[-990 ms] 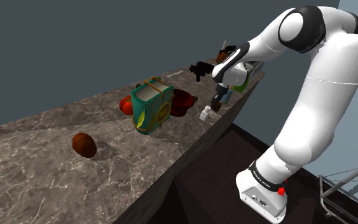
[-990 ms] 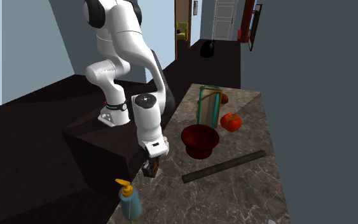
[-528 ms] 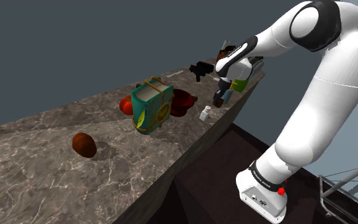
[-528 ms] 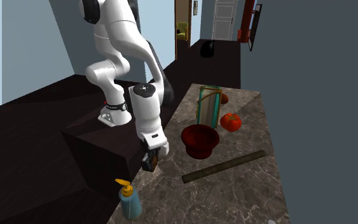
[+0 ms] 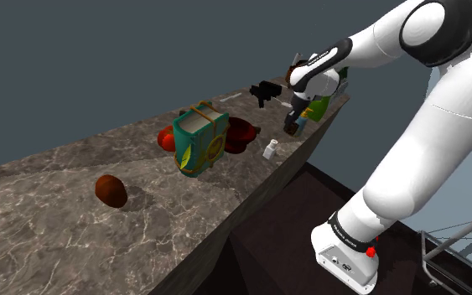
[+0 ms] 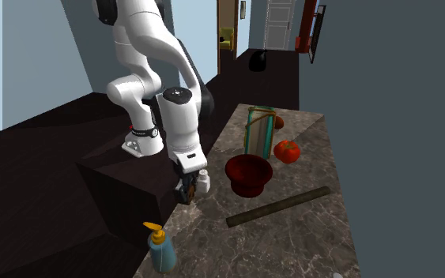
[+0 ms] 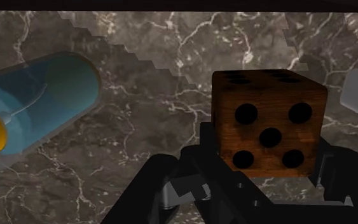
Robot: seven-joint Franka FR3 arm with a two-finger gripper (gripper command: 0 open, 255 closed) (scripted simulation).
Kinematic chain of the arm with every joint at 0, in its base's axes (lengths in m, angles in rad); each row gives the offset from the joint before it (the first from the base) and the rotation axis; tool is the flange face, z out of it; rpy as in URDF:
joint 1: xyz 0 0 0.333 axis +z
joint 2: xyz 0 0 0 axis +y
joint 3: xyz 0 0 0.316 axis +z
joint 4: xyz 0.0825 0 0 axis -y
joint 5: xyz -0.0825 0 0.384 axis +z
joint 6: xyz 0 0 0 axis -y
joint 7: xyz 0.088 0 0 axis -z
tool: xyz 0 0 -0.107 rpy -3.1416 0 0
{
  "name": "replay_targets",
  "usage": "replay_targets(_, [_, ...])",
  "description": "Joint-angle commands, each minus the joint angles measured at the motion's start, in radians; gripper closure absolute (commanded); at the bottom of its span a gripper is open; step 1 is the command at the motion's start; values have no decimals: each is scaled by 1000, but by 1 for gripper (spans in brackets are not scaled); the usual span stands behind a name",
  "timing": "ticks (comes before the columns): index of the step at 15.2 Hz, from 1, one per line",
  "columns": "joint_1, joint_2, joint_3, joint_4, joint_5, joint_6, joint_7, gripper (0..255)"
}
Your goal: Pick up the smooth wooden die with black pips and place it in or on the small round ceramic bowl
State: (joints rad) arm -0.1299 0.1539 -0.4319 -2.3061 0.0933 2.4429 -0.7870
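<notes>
counter point(image 5: 75, 209): dark brown veined marble, long, carries all the loose items
arm point(image 5: 427, 126): white, reaches from the stand point(image 6: 126, 170) to the counter's stand-side edge
teal book point(image 5: 199, 138): thick book with yellow-orange straps, upright mid-counter; pale page edges at the top
rod point(image 6: 278, 206): dark, long, lying flat on the marble, near the bowl on the side away from the teal book
bowl point(image 6: 248, 186): dark red, round, upright, between teal book and rod; its dark red inner wall is visible; die is apart from it
soap bottle point(image 6: 162, 251): clear shell with blue fill, yellow pump on top, upright at the counter edge
gripper point(image 6: 184, 188): black fingers partly spread, clamped on two opposite sides of the die, pointing down
tomato point(image 6: 287, 150): red, on the marble beside the teal book
brown lump point(image 5: 111, 190): reddish brown, rounded, alone, well apart from the rest
white bottle point(image 6: 202, 182): small, upright, just beside the gripper, between it and the bowl
die point(image 7: 269, 121): brown wood grain, black pips, five-face toward the wrist camera; held between the fingers over the marble near the counter edge
</notes>
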Motion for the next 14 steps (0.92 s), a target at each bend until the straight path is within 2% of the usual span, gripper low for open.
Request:
replay_targets(1, [2,-22,-5,5,-16,-25,10,255])
replay_targets(13, [11,-132,-14,51,-87,-170,60,255])
replay_targets(14, [24,-134,-2,49,-88,-169,86,255])
